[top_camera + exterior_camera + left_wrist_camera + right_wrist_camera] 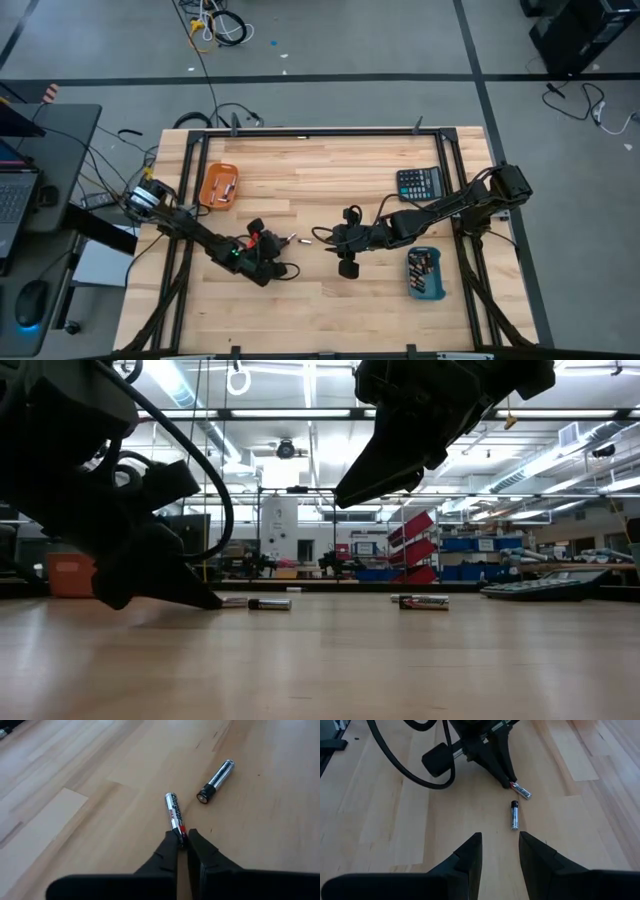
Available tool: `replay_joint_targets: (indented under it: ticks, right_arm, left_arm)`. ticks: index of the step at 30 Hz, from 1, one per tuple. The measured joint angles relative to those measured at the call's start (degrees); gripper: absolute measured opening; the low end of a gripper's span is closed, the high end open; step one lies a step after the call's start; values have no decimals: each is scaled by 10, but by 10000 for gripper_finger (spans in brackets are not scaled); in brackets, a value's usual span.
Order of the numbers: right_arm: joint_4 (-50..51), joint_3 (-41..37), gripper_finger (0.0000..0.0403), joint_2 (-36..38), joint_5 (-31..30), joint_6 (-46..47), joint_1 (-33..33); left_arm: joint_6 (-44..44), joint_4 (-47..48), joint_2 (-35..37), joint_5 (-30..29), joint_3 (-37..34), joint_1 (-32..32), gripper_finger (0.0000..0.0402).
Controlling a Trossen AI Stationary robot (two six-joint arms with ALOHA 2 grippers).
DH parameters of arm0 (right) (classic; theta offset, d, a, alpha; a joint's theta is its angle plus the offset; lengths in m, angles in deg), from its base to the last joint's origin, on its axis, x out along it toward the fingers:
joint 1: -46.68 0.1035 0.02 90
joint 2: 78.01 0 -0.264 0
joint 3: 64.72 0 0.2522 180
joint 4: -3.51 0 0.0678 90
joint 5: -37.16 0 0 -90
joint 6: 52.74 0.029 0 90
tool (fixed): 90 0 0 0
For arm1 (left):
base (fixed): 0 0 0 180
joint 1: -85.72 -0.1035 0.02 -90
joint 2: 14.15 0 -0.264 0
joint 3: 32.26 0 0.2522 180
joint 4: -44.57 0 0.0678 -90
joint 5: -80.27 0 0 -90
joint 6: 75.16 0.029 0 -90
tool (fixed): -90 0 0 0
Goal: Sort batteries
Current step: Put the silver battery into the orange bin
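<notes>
Pale wooden counter (pixel 330 310) planks are carrying two loose batteries near the middle, with the orange tray (pixel 217 186) and blue tray (pixel 425 274) well apart at either side. Left tool (pixel 182 839) is pinching shut on the end of the red-labelled battery (pixel 173 811) lying flat, the second battery (pixel 216 781) resting just beside, while the right tool (pixel 500 851) is hovering open above. Judging by that end-only grip, lifting slowly and level should be keeping the cell from pivoting out.

Batteries mid-worktop, trays toward either side edge

On the worktop (pixel 300 310), two batteries (pixel 291 239) lie near the middle between the end effectors; one tray (pixel 218 186) sits near the left edge, another tray (pixel 425 273) near the right edge, the calculator (pixel 420 183) toward the far right corner.
</notes>
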Motion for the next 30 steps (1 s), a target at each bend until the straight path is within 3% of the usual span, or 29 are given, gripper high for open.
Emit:
replay_joint_targets:
  ticks: [5, 11, 18, 30]
  right_arm:
    - [0, 0, 115, 0, 0, 0, 0]
    - [0, 0, 115, 0, 0, 0, 0]
    - [6, 0, 115, 0, -25, -7, -3]
    - [35, 0, 115, 0, -34, 35, -46]
  left_arm:
    - [37, 22, 54, -12, -4, 18, 1]
    - [41, 116, 191, -68, -2, 19, 1]
    - [55, 199, 327, -87, -2, 13, 1]
    - [69, 204, 340, -92, -1, 14, 0]
